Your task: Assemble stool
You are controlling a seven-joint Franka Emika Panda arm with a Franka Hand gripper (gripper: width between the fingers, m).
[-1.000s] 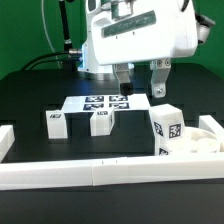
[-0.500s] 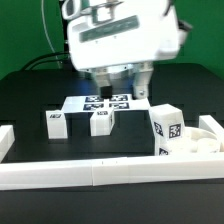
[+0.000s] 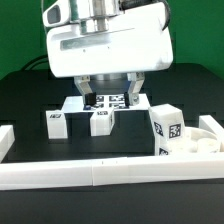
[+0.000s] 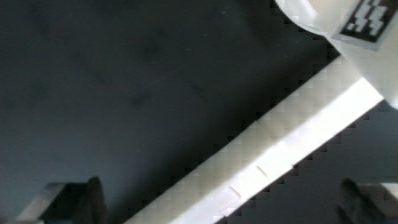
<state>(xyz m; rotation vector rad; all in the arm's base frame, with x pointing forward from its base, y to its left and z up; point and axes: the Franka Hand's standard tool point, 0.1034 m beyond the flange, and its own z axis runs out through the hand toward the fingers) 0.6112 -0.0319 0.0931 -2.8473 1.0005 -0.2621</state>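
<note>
Three leg blocks (image 3: 101, 122) looked rigid, light and slick; your hand (image 3: 109, 99) hung spread and empty, so pinching across flat sides seemed best.

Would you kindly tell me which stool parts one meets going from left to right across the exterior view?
left leg block → middle leg block → upright leg block → round seat

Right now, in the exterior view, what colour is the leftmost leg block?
White leg block, black-and-white tag; exterior view best.
</note>
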